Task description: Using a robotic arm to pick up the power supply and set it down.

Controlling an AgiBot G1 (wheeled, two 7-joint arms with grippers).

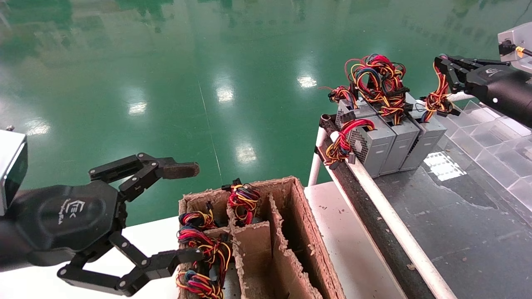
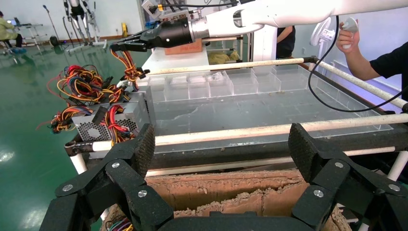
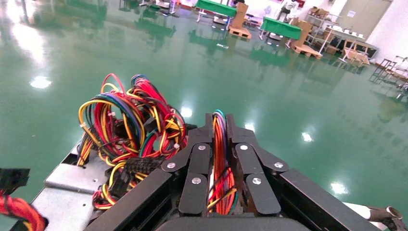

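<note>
Left gripper [image 1: 183,214] wide, idle over carton [image 1: 305,232]; robotic arm [image 1: 447,72] pinches power supply [image 1: 428,139] wires at bench's far edge, likely for lifting.

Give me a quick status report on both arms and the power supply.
Right pincer shut on the power supply's wires. Power supply sits on the bench. Left pincer open over the cardboard box.
</note>
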